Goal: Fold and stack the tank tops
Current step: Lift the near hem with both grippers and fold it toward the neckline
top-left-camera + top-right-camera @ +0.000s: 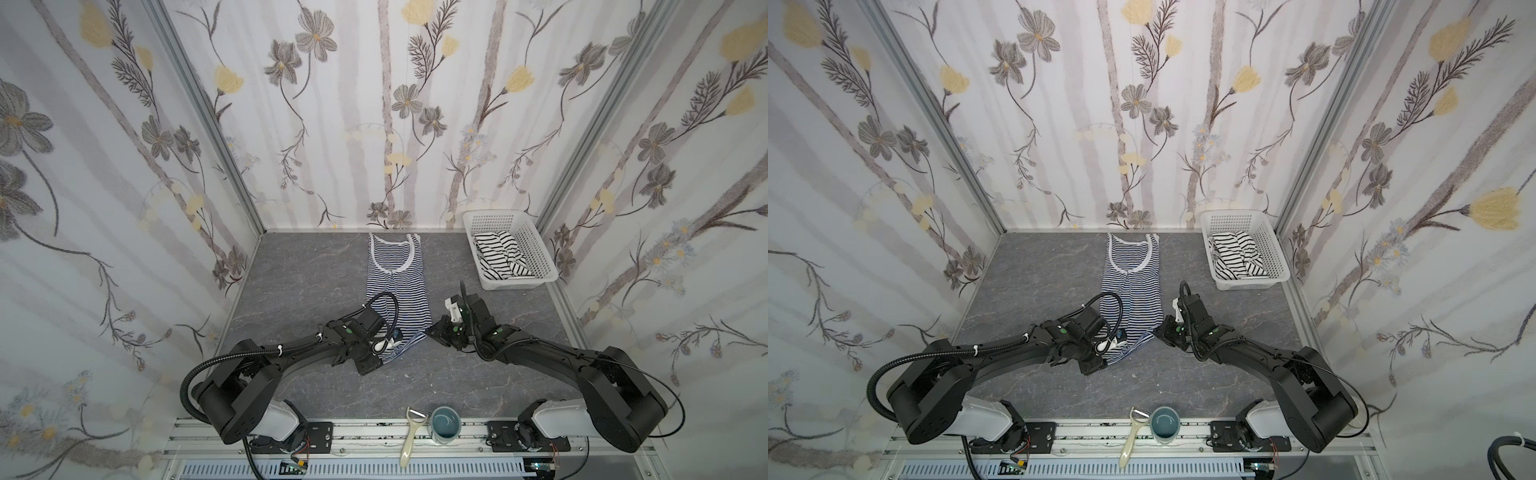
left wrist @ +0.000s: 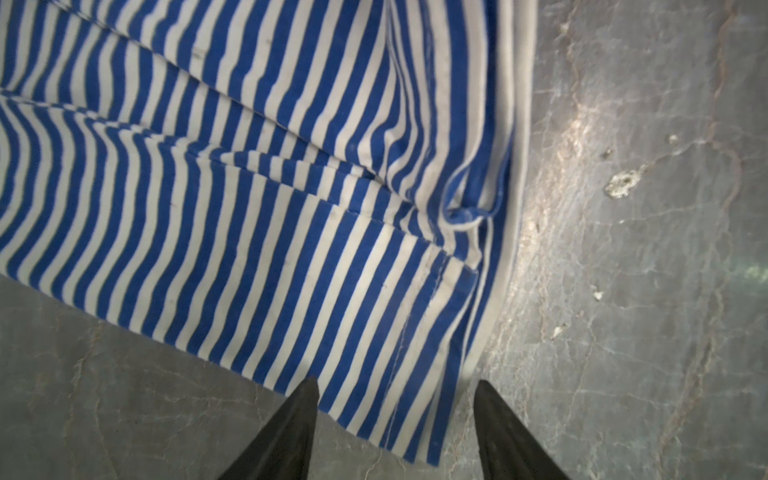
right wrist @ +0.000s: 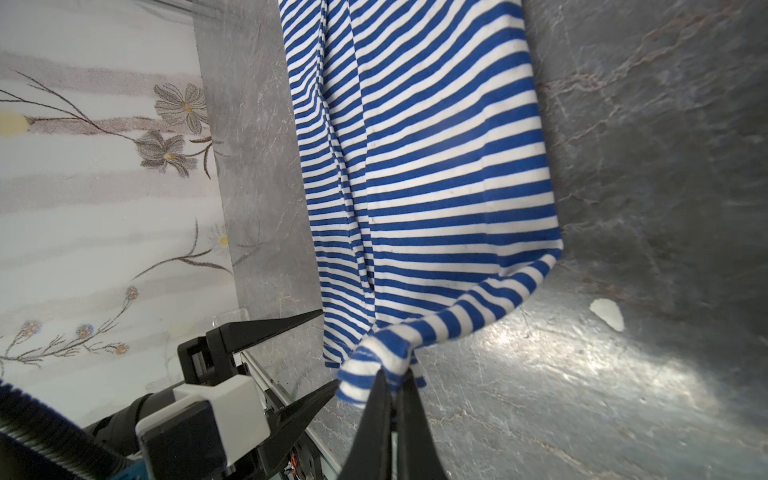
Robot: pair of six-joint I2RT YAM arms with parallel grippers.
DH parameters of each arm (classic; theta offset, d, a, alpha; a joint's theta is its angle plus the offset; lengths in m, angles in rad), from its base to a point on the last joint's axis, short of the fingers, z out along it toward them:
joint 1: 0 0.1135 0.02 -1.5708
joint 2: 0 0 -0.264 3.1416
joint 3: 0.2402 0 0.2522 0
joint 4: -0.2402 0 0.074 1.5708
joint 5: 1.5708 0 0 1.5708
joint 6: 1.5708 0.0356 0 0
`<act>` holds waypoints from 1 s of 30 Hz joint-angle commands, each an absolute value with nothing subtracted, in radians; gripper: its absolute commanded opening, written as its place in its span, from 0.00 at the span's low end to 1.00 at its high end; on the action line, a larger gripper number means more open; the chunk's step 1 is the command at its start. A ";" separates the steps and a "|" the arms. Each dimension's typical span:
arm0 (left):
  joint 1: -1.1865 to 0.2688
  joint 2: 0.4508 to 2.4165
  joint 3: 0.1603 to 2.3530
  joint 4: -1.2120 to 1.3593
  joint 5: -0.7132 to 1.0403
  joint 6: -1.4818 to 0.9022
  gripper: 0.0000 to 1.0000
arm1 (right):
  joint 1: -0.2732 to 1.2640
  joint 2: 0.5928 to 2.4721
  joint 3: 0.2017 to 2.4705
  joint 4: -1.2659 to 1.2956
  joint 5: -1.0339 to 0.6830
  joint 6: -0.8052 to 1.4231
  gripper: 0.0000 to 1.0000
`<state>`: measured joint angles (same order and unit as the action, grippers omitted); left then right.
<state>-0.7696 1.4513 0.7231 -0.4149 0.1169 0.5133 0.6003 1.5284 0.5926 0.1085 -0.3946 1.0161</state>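
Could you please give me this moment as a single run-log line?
left gripper open, straddling navy-striped top hem corner | right gripper shut on its other hem corner | black-striped top in basket

Top views overhead; wrist cams close, sharing striped top [image 2: 249,199].

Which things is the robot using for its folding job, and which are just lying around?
For the job: blue striped top, pinched at a corner by the right claw; black striped top in the basket; left claw, open.
Lying about: basket, peeler, cup.
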 commanded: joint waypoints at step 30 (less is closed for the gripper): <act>-0.767 1.447 0.836 -0.496 0.109 0.588 0.09 | 0.585 1.431 0.621 0.021 -0.347 0.950 0.00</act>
<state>-0.7788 1.4380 0.8009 -0.4904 0.1707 0.5541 0.5846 1.4353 0.5980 0.0246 -0.3641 0.9661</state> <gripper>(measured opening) 0.095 0.048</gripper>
